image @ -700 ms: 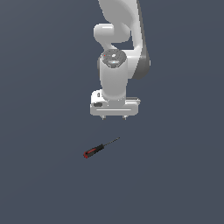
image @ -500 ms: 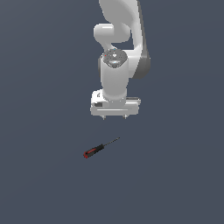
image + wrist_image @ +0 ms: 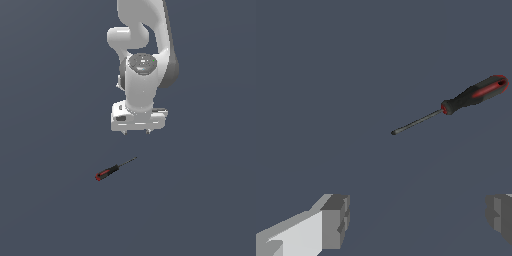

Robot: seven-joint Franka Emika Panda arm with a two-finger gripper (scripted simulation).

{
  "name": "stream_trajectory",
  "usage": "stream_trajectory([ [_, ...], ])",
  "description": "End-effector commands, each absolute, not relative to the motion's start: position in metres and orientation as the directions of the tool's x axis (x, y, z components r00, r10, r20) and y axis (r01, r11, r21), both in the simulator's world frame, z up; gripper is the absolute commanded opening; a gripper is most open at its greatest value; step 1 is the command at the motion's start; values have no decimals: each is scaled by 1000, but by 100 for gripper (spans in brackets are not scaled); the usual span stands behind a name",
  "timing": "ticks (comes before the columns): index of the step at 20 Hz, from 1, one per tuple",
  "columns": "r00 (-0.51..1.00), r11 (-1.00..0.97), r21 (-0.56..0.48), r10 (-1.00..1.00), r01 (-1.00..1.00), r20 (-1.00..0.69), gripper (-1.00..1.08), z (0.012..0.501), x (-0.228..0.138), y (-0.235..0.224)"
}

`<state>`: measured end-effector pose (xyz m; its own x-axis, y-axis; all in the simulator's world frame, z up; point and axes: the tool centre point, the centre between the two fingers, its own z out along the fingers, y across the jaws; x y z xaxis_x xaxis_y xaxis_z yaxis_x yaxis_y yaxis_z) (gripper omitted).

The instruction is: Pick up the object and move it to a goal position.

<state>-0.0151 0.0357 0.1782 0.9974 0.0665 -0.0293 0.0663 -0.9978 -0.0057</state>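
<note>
The surface is a plain dark grey-blue plane that fills both views, with no edge, no wall and no other furniture to see; whether it is a table or a floor cannot be told. No marker of the goal position shows on it.

The screwdriver (image 3: 114, 169) lies flat on this surface, a little left of the centre and below the middle of the exterior view. Its red-and-black handle points toward the lower left of that frame and its thin dark shaft toward the upper right. In the wrist view it appears in the upper right part of the frame, apart from the fingers.

The white arm comes down from the top of the exterior view, and the pincer (image 3: 138, 131) hangs above the surface, up and to the right of the screwdriver, not touching it. The pincer is wide apart: in the wrist view one finger (image 3: 335, 221) sits at the lower left and the other at the lower right edge, with nothing between them.

By this picture the task is only at its beginning. The approach is not finished; the descent, the grasp, the lift and the carrying to the goal all remain.
</note>
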Motion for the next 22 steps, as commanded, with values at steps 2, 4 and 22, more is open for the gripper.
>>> stream_trajectory([
  [2,998,-999,-6,52,52,-29,100,177,-14,34],
  [4,999,-999,-7,34,34,-29,100,175,-12,33],
  [22,918,-918,-12,-396,-396,-29,100,133,24,2],
])
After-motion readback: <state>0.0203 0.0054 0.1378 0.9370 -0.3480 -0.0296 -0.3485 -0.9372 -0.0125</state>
